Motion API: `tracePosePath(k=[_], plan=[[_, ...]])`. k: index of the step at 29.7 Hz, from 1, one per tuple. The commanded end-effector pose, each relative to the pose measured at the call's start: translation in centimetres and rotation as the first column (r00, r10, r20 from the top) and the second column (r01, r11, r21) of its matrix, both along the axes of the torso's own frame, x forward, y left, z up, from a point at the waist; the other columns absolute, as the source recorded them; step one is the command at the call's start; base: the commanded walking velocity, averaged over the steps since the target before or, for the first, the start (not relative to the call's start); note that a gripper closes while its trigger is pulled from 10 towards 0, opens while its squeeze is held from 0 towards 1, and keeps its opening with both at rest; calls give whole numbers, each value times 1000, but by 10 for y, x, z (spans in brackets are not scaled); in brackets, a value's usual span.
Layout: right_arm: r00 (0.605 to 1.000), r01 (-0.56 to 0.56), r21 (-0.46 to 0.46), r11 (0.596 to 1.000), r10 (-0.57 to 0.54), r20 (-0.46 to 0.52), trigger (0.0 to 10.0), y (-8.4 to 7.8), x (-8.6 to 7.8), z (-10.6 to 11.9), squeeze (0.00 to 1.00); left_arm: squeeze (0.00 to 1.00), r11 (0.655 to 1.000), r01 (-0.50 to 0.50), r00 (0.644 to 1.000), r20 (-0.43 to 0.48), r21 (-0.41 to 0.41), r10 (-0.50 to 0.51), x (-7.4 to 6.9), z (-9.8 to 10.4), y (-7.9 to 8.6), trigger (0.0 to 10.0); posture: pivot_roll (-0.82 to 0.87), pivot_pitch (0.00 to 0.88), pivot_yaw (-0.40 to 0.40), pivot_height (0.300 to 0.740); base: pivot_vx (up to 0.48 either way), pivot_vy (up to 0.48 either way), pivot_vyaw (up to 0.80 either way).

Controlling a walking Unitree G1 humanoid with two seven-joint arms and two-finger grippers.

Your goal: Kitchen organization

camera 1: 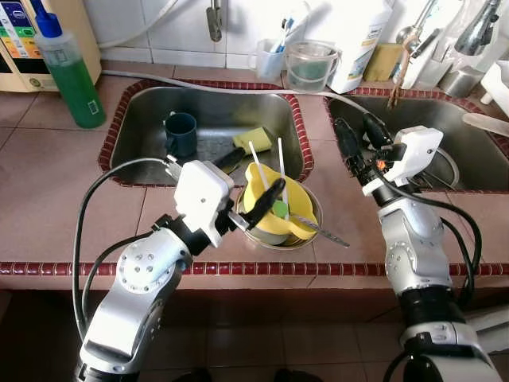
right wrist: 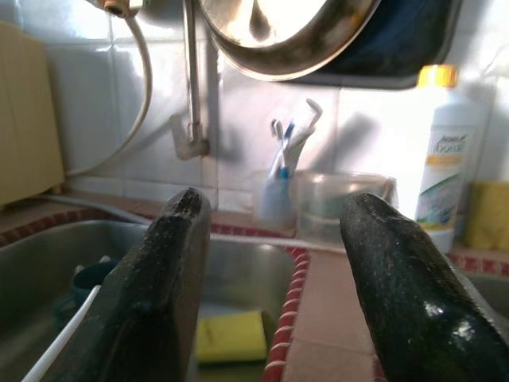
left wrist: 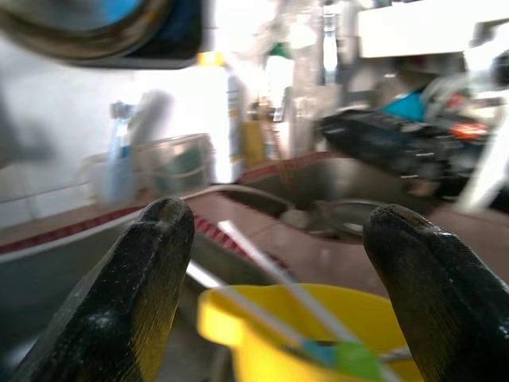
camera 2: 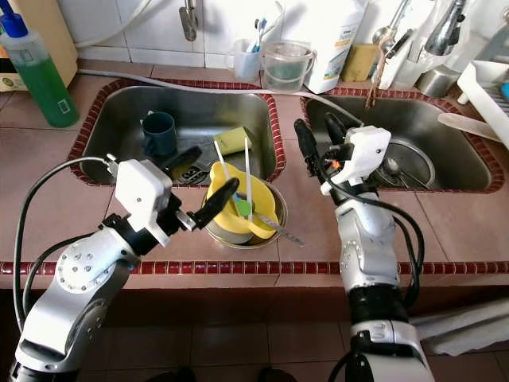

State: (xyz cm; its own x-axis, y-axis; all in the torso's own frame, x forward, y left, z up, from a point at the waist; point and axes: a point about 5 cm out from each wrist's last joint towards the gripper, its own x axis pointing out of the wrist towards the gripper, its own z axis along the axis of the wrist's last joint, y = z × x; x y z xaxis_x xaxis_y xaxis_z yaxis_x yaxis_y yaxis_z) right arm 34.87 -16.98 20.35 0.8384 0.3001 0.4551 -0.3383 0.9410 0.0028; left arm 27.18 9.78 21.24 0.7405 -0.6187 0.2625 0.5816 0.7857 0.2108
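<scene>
In the left eye view the left claw (camera 1: pixel 248 179), released, is straddling the yellow jug (camera 1: pixel 274 208) in the bowl (camera 1: pixel 310 231) at the bench (camera 1: pixel 48 191) edge at 6 o'clock, risking tipping it; its wrist view is showing fingers (left wrist: pixel 135 294) flanking the jug; the right claw (right wrist: pixel 274 270) is gaping idle.

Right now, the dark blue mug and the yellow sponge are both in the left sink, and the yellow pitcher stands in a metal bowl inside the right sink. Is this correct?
Not quite. The yellow pitcher does stand in a metal bowl, but the bowl sits on the tiled counter in front of the left sink, not inside the right sink; the left eye view shows this. The dark blue mug and the yellow sponge are in the left sink.
</scene>
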Motion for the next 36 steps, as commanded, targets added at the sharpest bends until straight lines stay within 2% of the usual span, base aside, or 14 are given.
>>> tracePosePath(k=[1,4,8,10,20,22,24,27,30,32,36], plan=[[999,18,-15,1000,-18,30,10000,-1,-3,5,0,0,1000,-15,1000,5,-8,15,2,1,2,10000,-152,98,-86,740,0,0,0],[992,115,-17,993,-114,51,10000,1,-6,9,0,0,990,-128,992,-10,-55,128,16,-1,14,10000,-151,76,-92,740,0,0,0],[983,179,-21,984,-177,54,10000,1,-9,9,0,0,978,-193,981,-27,-78,192,22,-5,20,10000,-150,67,-94,740,0,0,0],[959,280,-40,959,-278,49,10000,2,-14,4,0,0,957,-279,960,-59,-85,275,27,-16,27,10000,-151,61,-96,740,0,0,0],[920,390,-71,918,-386,64,10000,12,-28,0,0,0,910,-401,916,-53,-108,397,32,-20,36,10000,-151,61,-97,740,0,0,0],[915,402,-101,910,-398,63,10000,17,-30,-5,0,0,871,-466,885,-77,-154,460,34,-26,41,10000,-150,50,-98,740,0,0,0],[911,413,-107,905,-409,56,10000,18,-32,-8,0,0,866,-471,882,-64,-167,467,31,-29,40,10000,-150,50,-98,740,0,0,0],[910,415,-131,900,-411,56,10000,20,-33,-13,0,0,851,-481,877,-95,-212,471,30,-34,40,10000,-147,30,-101,740,0,0,0],[914,404,-142,903,-402,46,10000,22,-34,-20,0,0,865,-463,885,-56,-192,462,29,-35,36,10000,-142,13,-102,740,0,0,0],[920,390,-147,909,-389,35,10000,25,-34,-24,0,0,859,-466,884,-77,-214,460,33,-36,35,10000,-139,0,-103,740,0,0,0],[922,387,-143,911,-386,36,10000,28,-31,-24,0,0,865,-462,885,-39,-196,464,38,-31,34,10000,-134,0,-104,740,0,0,0]])
